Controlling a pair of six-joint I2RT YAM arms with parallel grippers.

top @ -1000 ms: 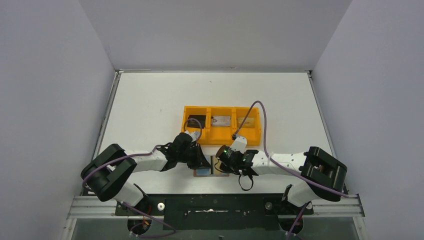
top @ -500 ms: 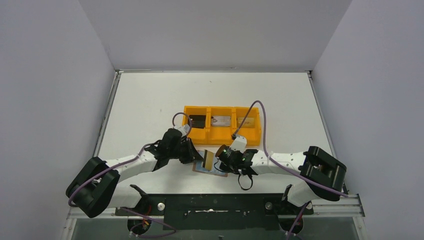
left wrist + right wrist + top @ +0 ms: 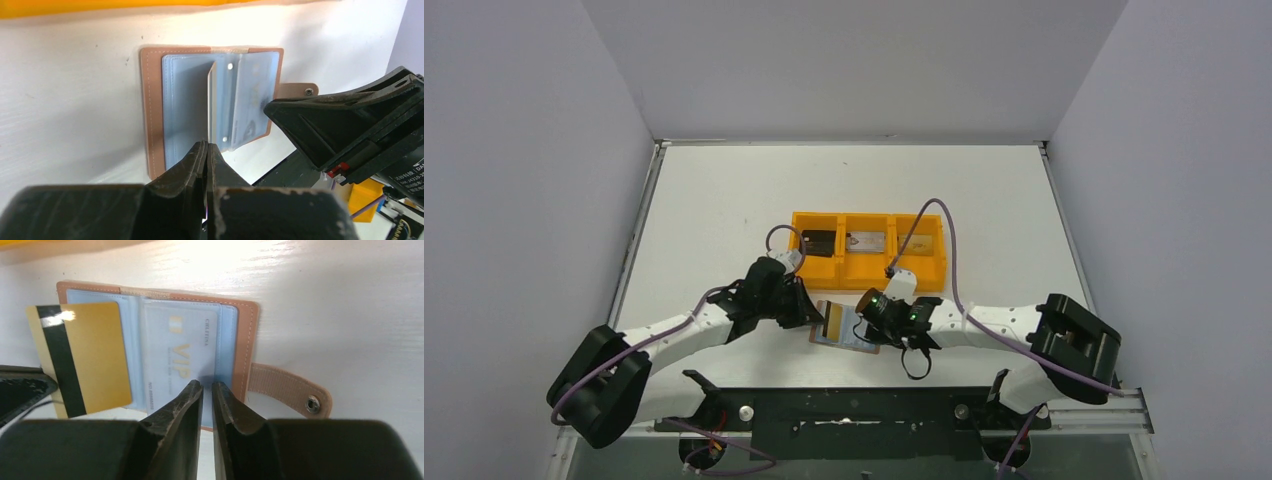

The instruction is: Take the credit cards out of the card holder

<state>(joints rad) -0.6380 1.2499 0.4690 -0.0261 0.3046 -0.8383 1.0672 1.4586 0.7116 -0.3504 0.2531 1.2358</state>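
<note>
The card holder (image 3: pixel 182 110) lies opened flat on the white surface (image 3: pixel 724 210), close to the near edge and about midway between the left and right edges. Its brown leather faces down and the two grey-blue panels face up. The snap tab (image 3: pixel 292 389) sticks out flat from the side toward the right edge.

A gold card (image 3: pixel 80 357) with a black stripe stands on edge above the panel nearer the left edge, free of the sleeves. The left hand (image 3: pixel 206 145) is clamped on this card's near end. A pale card printed "VIP" (image 3: pixel 180 355) sits inside the clear sleeve of the other panel.

The right hand (image 3: pixel 207 385) points down at that panel, its fingers parted by only a thin gap with nothing between them. I cannot tell whether its tips touch the sleeve.

Beyond the holder, toward the middle of the surface, sits an orange three-compartment tray (image 3: pixel 854 278). A black card (image 3: pixel 820 243) lies in the compartment nearest the left edge and a silvery card (image 3: pixel 869 241) lies in the middle one
</note>
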